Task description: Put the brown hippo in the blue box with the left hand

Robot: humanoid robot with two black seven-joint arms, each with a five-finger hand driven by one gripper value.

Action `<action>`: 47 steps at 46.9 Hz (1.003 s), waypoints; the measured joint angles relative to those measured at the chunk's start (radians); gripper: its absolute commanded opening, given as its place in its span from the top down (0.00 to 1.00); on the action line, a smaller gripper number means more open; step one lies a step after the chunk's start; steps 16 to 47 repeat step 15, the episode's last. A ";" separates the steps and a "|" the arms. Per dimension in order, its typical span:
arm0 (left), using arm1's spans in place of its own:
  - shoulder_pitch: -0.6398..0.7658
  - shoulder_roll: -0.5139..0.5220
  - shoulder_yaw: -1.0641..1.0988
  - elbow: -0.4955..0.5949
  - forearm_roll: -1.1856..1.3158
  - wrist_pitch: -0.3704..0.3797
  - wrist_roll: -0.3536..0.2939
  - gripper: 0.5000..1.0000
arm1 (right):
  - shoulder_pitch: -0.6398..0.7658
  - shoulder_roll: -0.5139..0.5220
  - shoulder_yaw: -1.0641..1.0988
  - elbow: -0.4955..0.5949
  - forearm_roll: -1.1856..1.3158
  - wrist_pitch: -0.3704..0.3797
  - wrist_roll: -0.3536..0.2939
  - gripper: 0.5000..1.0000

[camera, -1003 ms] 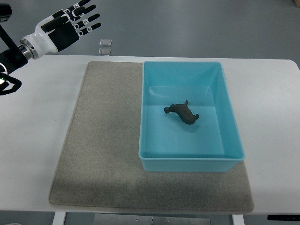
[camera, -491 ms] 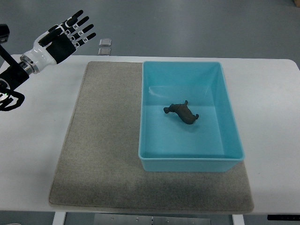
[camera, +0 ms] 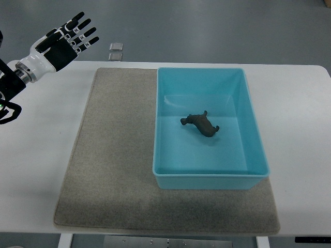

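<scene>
The brown hippo lies inside the blue box, on the box floor a little above the middle of the frame's centre-right, tipped on its side with its legs pointing toward the upper right. Nothing touches it. The box sits on the right part of a grey mat, its left wall running down the mat's middle and its near wall well short of the mat's lower edge. The mat lies on a white table that fills most of the frame.

The left hand hangs in the upper left corner, well apart from the box, above the table's far left edge. Its fingers are spread and straight, pointing toward the upper right, and it holds nothing. The white wrist and dark forearm run down to the left edge of the frame.

Beyond the table's far edge, on the grey floor, a small pale square object shows near the top.
</scene>
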 measured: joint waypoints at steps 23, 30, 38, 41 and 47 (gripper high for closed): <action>0.000 0.005 -0.001 0.006 -0.001 0.000 -0.002 0.00 | -0.002 0.000 0.000 0.005 -0.002 0.002 0.008 0.13; 0.000 0.005 -0.001 0.006 -0.001 0.000 -0.002 0.00 | -0.002 0.000 0.000 0.005 -0.002 0.002 0.008 0.13; 0.000 0.005 -0.001 0.006 -0.001 0.000 -0.002 0.00 | -0.002 0.000 0.000 0.005 -0.002 0.002 0.008 0.13; 0.000 0.005 -0.001 0.006 -0.001 0.000 -0.002 0.00 | -0.002 0.000 0.000 0.005 -0.002 0.002 0.008 0.13; 0.000 0.005 -0.001 0.006 -0.001 0.000 -0.002 0.00 | -0.002 0.000 0.000 0.005 -0.002 0.002 0.008 0.13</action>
